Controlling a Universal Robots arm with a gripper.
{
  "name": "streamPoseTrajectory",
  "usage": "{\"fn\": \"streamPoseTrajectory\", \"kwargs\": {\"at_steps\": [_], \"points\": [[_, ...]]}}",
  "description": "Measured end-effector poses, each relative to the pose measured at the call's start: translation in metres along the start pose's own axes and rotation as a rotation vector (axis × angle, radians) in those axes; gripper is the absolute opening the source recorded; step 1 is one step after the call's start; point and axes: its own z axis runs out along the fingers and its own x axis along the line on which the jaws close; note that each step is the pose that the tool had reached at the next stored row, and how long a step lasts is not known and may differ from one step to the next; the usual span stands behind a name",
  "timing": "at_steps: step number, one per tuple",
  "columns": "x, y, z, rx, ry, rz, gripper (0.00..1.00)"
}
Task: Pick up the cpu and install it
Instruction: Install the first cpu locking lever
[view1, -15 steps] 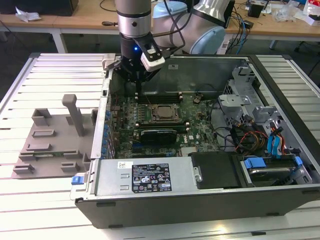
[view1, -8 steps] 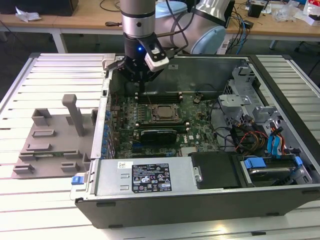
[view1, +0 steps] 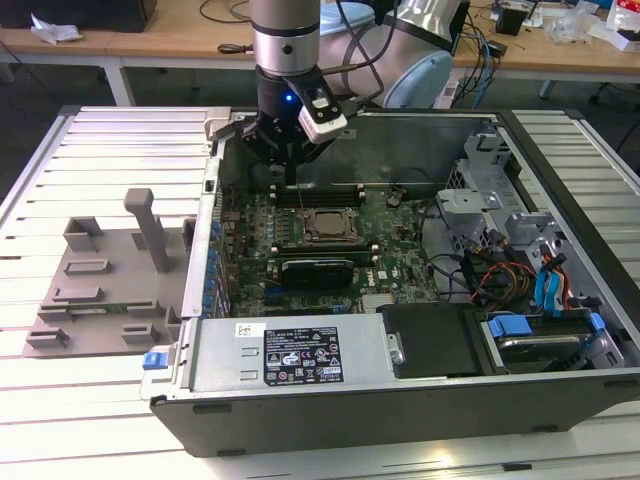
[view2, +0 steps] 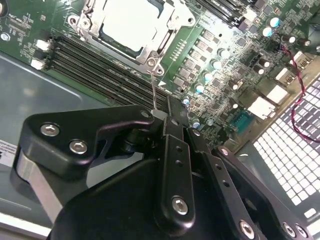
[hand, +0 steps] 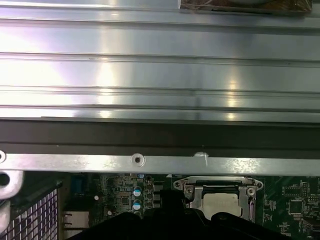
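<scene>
Gripper is hanging inside the open computer case, upper centre of the exterior view, just behind the socket and close to the case's rear wall. There is little room on that side and more open board toward the exterior view's right.

The fingers are pressed together in the second wrist view. A thin metal lever is running from the socket frame up to their tips; I can't tell whether it is being pinched.

The cpu is sitting in the socket at mid-frame of the exterior view, with nothing holding it. Both wrist views are showing it as a pale square inside the metal frame. Memory slots are running alongside the socket, between it and the fingers.

The case is holding the following:
- Motherboard, filling the middle.
- Power supply, lying along the near wall at lower centre and carrying a white and black label whose print is too small to read.
- Drive with blue tabs, sitting at lower right.
- Loose cables, bunching above the drive.

The first wrist view is looking over the case rim at the slatted bench beyond.

A grey plastic fixture is sitting on the bench at left of the exterior view, just outside the case wall. Open slats are showing around it.
</scene>
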Motion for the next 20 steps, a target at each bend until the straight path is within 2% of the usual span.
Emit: {"fn": "streamPoseTrajectory", "kwargs": {"at_steps": [5, 11, 17, 20], "points": [[-0.006, -0.0001, 0.0004, -0.0001, 0.0, 0.0, 0.11], [-0.0099, -0.0001, 0.0013, -0.0002, -0.0001, 0.0, 0.11], [-0.0189, -0.0002, 0.0069, -0.0002, 0.0007, 0.0, 0.11], [-0.019, -0.0002, 0.0069, -0.0001, 0.0009, 0.0, 0.11]]}}
